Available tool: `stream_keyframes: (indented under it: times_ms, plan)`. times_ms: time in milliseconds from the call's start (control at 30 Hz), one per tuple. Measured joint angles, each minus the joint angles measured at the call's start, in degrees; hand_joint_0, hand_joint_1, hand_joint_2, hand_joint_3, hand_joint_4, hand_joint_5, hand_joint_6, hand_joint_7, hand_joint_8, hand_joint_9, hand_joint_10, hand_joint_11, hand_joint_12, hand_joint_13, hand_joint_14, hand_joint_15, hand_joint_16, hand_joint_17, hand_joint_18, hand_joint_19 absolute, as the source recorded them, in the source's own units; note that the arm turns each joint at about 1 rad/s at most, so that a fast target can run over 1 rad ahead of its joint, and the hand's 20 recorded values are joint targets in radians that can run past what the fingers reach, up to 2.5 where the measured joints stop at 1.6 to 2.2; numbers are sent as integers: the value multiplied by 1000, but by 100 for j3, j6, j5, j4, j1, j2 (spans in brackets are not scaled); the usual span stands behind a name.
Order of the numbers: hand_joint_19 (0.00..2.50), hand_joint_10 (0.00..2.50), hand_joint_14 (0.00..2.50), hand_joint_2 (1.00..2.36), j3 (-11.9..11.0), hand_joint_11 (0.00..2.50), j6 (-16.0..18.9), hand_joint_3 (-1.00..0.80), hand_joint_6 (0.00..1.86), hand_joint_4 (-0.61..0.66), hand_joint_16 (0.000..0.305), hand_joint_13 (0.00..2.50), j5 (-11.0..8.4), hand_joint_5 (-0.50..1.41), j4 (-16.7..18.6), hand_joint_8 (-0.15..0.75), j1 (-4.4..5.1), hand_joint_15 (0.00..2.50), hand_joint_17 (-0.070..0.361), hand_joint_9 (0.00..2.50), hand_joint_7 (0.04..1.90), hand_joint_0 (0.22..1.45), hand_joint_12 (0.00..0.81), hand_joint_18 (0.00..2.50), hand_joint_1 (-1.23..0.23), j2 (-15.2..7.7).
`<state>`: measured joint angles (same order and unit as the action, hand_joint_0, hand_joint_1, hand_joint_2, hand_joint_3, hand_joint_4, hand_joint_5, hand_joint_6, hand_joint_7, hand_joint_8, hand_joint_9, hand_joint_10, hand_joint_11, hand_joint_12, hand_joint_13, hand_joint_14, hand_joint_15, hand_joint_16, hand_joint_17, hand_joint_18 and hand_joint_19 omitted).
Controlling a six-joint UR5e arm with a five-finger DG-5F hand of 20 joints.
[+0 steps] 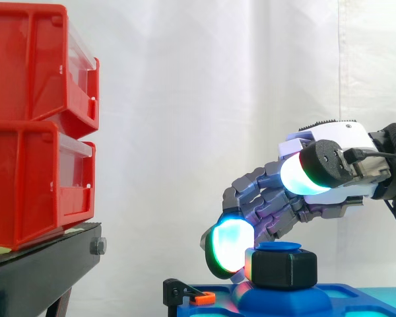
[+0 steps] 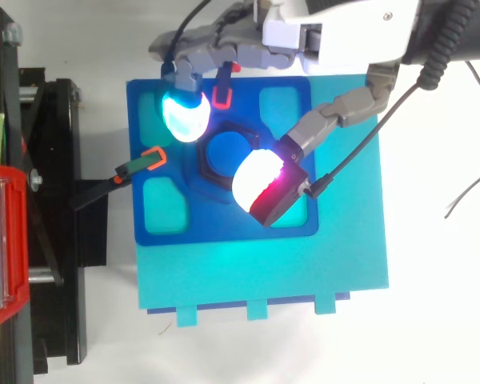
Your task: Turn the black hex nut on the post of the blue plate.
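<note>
The black hex nut (image 1: 280, 267) (image 2: 204, 162) sits on the blue post (image 1: 279, 246) (image 2: 226, 152) in the middle of the blue plate (image 1: 356, 297) (image 2: 224, 226). My hand (image 1: 336, 142) (image 2: 344, 32) reaches in from the right, above the plate. One cyan-glowing fingertip (image 1: 230, 246) (image 2: 184, 114) rests against the nut's left side. The thumb pad (image 1: 302, 175) (image 2: 260, 182) hangs well above the nut and clear of it. Nothing is pinched between them.
Stacked red bins (image 1: 33, 125) (image 2: 4, 240) stand on the black stand (image 1: 46, 261) (image 2: 52, 200) to the left. Orange clips (image 2: 154, 158) (image 2: 221, 97) (image 1: 204, 298) sit on the plate's rim. A cyan base (image 2: 304, 272) lies under the plate.
</note>
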<state>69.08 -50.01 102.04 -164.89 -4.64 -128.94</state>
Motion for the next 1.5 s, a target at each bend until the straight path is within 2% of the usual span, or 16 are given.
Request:
stream_keyframes:
  times_ms: [200,400,700,900,1200,1333,1500]
  plan:
    - [398,3,4,1000,-27,133,11,-500,504,470,74,523,42,-252,-5,487,-31,519,167,343,1027,443,607,499,-405,1]
    - [395,3,4,1000,-153,131,17,-500,504,464,74,525,79,-251,-60,488,-43,521,167,342,1026,443,606,498,-405,1]
    - [405,3,3,1000,-276,133,17,-500,504,460,74,529,87,-251,-160,486,-22,515,167,342,1025,443,606,501,-405,1]
    - [405,3,3,1000,-276,125,-23,-500,504,459,74,528,35,-251,-109,488,58,522,167,343,1025,443,609,504,-404,-4]
    - [397,3,5,1000,-266,132,-95,-500,504,460,74,527,-238,-251,21,486,252,516,167,341,1022,445,606,500,-403,-8]
    - [408,4,3,1000,-143,123,-101,-500,504,454,72,524,-361,-252,104,481,331,519,163,339,1021,454,601,491,-389,-9]
    - [401,3,5,1000,43,115,-93,-500,504,448,72,522,-420,-252,265,478,386,518,162,337,1026,462,598,490,-387,-9]
